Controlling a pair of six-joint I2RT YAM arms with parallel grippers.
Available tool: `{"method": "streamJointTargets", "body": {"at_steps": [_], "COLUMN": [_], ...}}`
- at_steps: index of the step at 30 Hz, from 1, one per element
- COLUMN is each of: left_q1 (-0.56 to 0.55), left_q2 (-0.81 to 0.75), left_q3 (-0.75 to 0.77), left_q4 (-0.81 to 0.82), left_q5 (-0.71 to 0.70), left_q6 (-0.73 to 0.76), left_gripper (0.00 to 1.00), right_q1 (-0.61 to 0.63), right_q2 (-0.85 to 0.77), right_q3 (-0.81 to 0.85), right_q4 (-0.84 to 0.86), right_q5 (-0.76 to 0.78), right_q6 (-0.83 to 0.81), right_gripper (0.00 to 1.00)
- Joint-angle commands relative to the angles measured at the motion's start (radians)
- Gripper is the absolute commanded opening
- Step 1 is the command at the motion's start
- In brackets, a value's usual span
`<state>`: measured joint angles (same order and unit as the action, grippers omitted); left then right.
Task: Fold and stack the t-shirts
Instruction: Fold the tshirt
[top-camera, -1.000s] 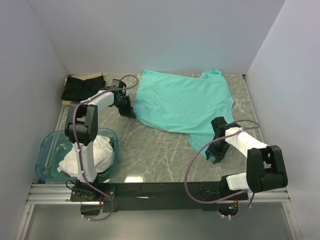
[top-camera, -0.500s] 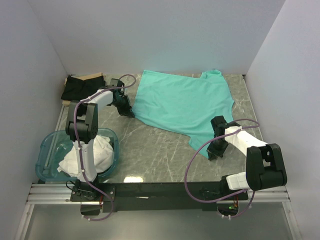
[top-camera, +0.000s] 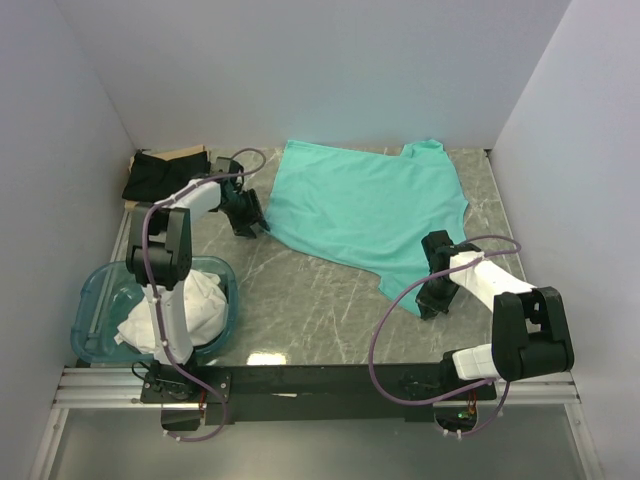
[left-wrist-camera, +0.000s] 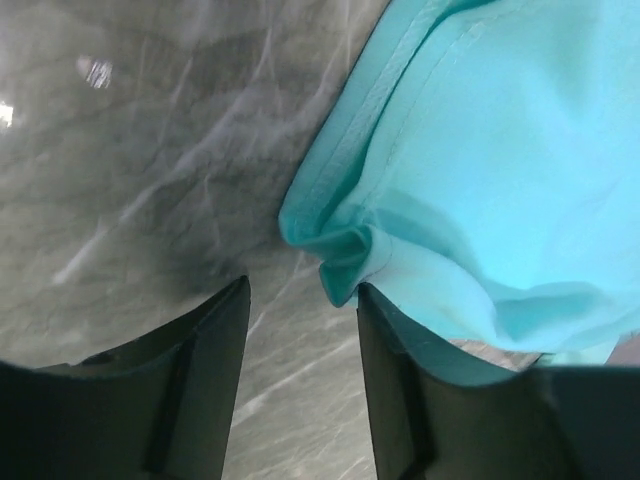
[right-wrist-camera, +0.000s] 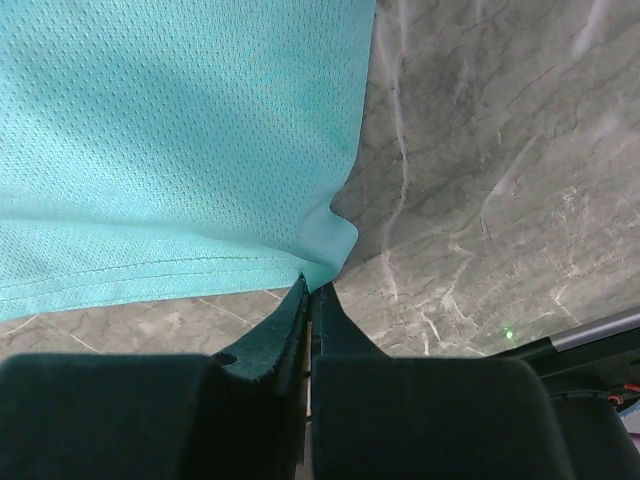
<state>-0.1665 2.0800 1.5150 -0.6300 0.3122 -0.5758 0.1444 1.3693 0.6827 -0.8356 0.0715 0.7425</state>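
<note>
Nearest to my bases, at the left, the translucent blue plastic tub (top-camera: 92, 300) holds a heap of white t-shirts (top-camera: 205, 300), crumpled and unfolded. To the right, a little farther in, my right tool (top-camera: 428, 308) is low on the grey marbled surface (top-camera: 300, 295). It is clenched on the near corner of the mint-teal t-shirt (top-camera: 370, 205); in the wrist view the right tool (right-wrist-camera: 308, 292) has its jaws pressed together, with the hemmed corner of the mint-teal t-shirt (right-wrist-camera: 180, 140) pinched between them. Farther in, on the left, my left tool (top-camera: 253, 224) sits at that shirt's left edge. In the wrist view this left tool (left-wrist-camera: 300, 330) is released, jaws apart. A bunched fold of the mint-teal t-shirt (left-wrist-camera: 480, 180) lies just at the mouth of the gap and drapes over one finger (left-wrist-camera: 400, 400). The shirt itself lies spread mostly flat across the far middle of the surface, collar toward the back right. At the far left corner, a black t-shirt (top-camera: 160, 178) lies folded on a tan cardboard sheet (top-camera: 186, 151).
</note>
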Motion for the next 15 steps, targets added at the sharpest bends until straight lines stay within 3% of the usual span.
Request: {"method": "streamJointTargets", "body": {"at_steps": [1,7,15], "left_q1": [0.005,0.004,0.002], "left_q2": [-0.087,-0.124,-0.163], "left_q3": [-0.045,-0.096,-0.118], "left_q4": [0.019,0.044,0.136], "left_q5": [-0.018,-0.006,0.099], "left_q6": [-0.001,-0.010,-0.036], "left_gripper": [0.54,0.47,0.47], "right_q1": [-0.002,0.000,0.000], "right_q2": [-0.009,-0.010,-0.015], "right_q3": [0.035,0.037,0.020], "right_q4": [-0.019,-0.019,-0.007], "right_q5": [0.036,0.031,0.022], "right_q6": [-0.002,-0.002,0.001], "right_gripper": [0.00,0.00,0.00]}}
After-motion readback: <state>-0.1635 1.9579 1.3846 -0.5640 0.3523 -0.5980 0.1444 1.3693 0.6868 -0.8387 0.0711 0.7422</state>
